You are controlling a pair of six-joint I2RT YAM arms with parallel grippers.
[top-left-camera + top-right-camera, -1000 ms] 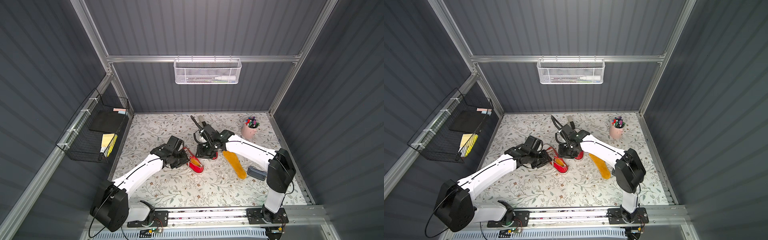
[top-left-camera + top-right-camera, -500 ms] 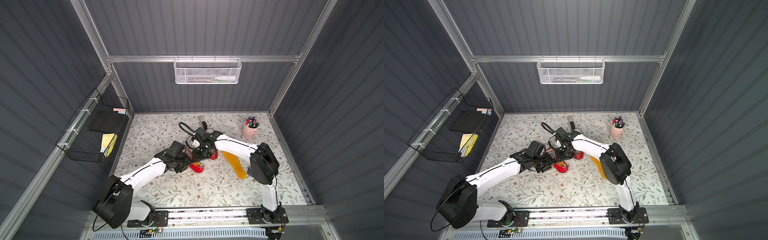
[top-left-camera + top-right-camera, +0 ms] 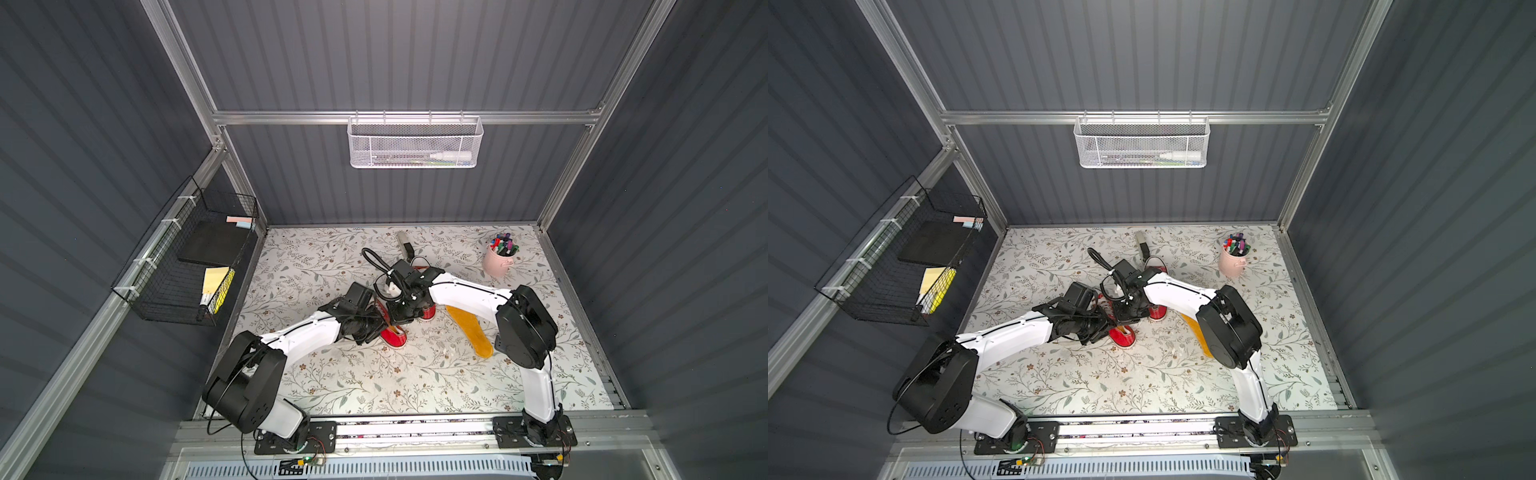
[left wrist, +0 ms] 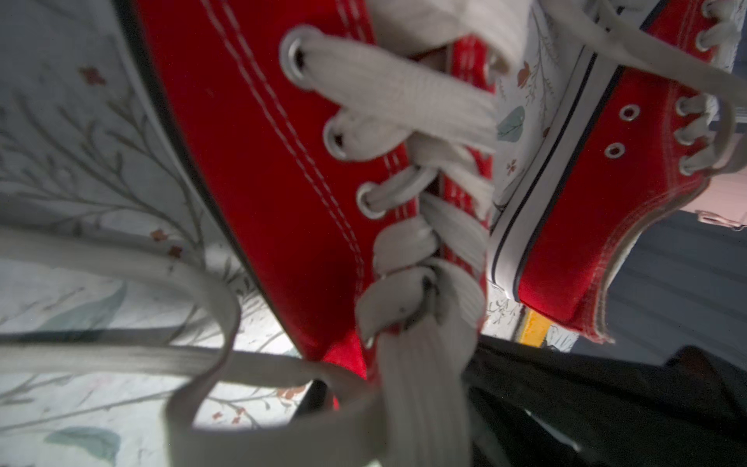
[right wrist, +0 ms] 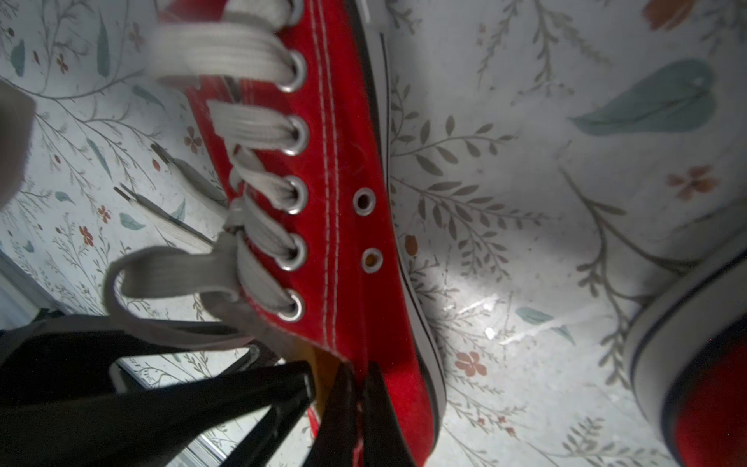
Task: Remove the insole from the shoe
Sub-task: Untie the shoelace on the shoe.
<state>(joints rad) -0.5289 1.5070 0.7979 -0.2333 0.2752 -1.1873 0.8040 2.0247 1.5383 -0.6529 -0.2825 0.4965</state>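
Note:
Mid-table lies a red canvas shoe (image 3: 395,336) (image 3: 1123,336) with white laces. My right gripper (image 5: 357,372) is shut on its side wall (image 5: 347,242) at the opening, one finger inside and one outside. The yellow insole (image 5: 325,364) shows inside the shoe just beside that grip. My left gripper (image 3: 376,328) presses against the shoe's laced side (image 4: 262,161). Its jaws are partly open and closing. A second red shoe (image 3: 429,312) (image 4: 606,182) stands close behind, under the right arm. A loose yellow insole (image 3: 471,334) lies on the table to its right.
A pink mug of markers (image 3: 498,259) stands at the back right. A grey and black tool (image 3: 405,245) lies near the back wall. A black wire basket (image 3: 195,266) hangs on the left wall and a white mesh basket (image 3: 415,141) on the back wall.
My right gripper has come down to the front shoe and shut on its side wall. The left arm has stayed at the same shoe.

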